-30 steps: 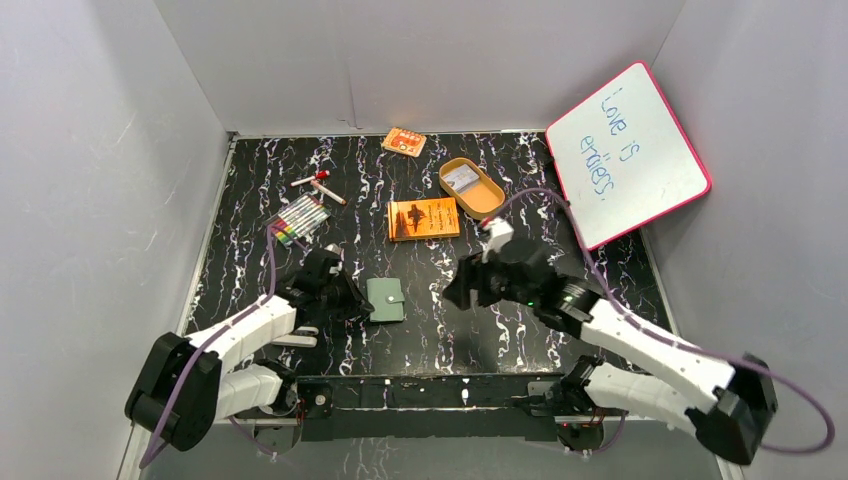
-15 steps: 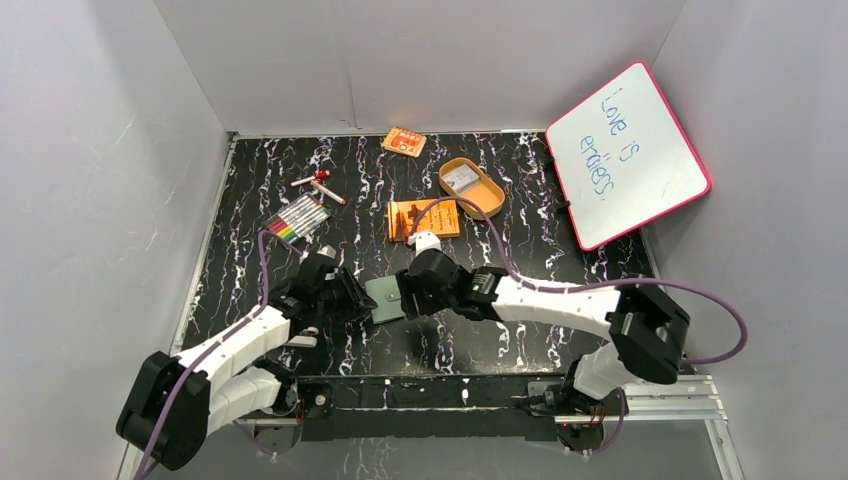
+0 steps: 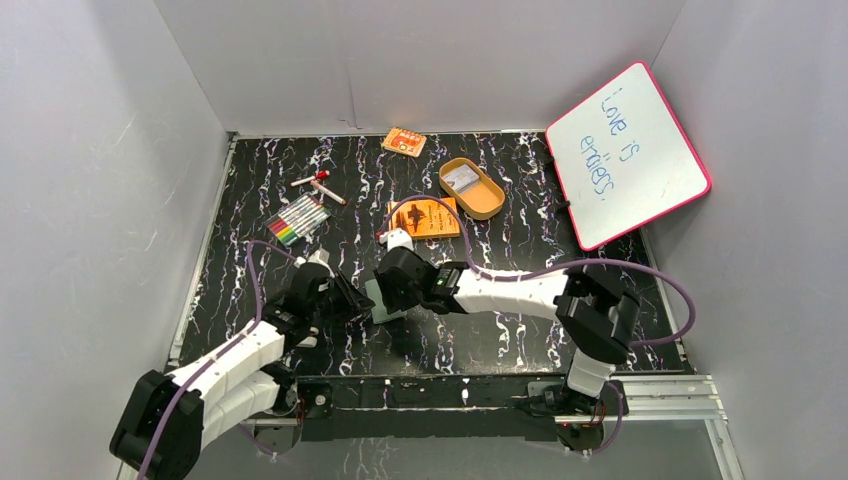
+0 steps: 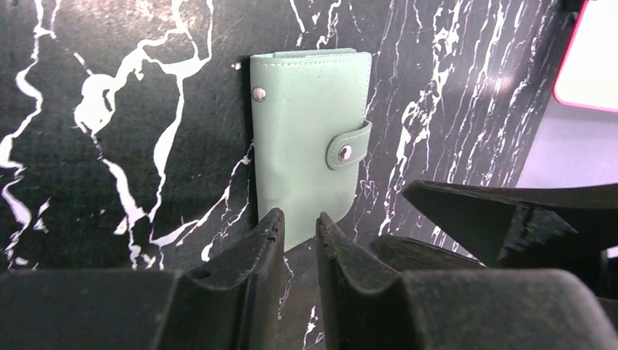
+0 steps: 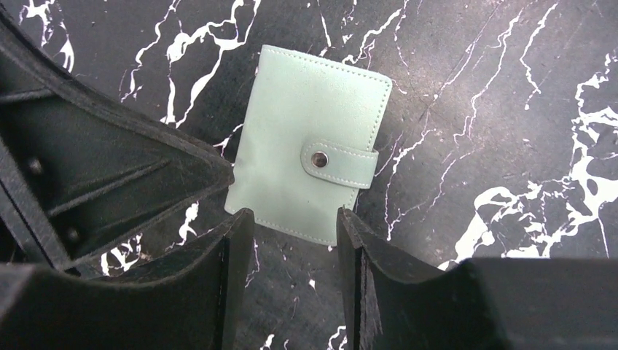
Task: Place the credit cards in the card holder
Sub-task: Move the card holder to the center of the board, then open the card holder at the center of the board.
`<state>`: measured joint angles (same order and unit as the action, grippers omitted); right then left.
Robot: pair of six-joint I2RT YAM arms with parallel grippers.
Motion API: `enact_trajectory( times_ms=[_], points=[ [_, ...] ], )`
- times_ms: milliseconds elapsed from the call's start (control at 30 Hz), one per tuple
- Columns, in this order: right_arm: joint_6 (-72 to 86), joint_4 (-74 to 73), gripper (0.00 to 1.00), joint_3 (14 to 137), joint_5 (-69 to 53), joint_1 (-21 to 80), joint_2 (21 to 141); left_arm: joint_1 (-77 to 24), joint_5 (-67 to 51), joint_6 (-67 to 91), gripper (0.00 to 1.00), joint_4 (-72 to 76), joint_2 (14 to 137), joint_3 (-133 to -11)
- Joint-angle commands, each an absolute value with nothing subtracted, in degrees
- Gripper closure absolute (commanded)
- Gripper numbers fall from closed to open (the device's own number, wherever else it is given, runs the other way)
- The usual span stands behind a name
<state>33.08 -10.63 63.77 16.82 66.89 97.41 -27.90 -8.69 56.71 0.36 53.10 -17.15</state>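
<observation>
Black marble with white veins covers the table (image 3: 520,210), the biggest thing in view. A pink-framed whiteboard (image 3: 628,155) with blue handwriting leans against the right wall. The right arm (image 3: 510,290) stretches leftward across the near half of the table, and the left arm (image 3: 235,350) reaches up from the near left corner, so that their tips meet close together just left of centre.

Farther back lie an orange book (image 3: 435,222), a tan oval tin (image 3: 472,187) and a pack of coloured markers (image 3: 300,218), the tin and markers clear of the arms.

The card holder (image 4: 306,153) lies flat on the table between the two arm tips, folded shut, its snap tab (image 5: 339,162) fastened across one edge.

The left end effector (image 4: 299,217) is released. Its fingers stand a narrow slit apart with nothing in them, tips just at the card holder's near edge.

The right end effector (image 5: 295,215) is released too and gapes wider. From its wrist view the card holder's near edge sits in line with that gap, unclamped.
</observation>
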Motion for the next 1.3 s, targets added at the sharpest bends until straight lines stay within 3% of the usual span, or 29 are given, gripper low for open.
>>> enact_trajectory(
  times_ms=[0, 433, 967, 1267],
  points=[
    [33.69, -8.77, 0.47, 67.25, 19.14, 67.01, 99.66, -28.09, -10.96, 59.07, 0.81, 10.19, 55.37, -15.42],
    [34.45, -7.56, 0.49, 70.56, 19.25, 66.09, 105.19, -27.95, -10.86, 58.87, 0.95, 15.07, 62.99, -13.18],
    [32.73, -18.23, 0.49, 76.36, 27.82, 66.18, 111.47, -27.95, -10.20, 59.39, 0.98, 15.38, 61.39, -10.72],
    [31.21, -18.96, 0.54, 76.49, 29.31, 67.26, 112.28, -27.95, -10.20, 59.50, 0.99, 16.04, 62.26, -10.71]
  ],
)
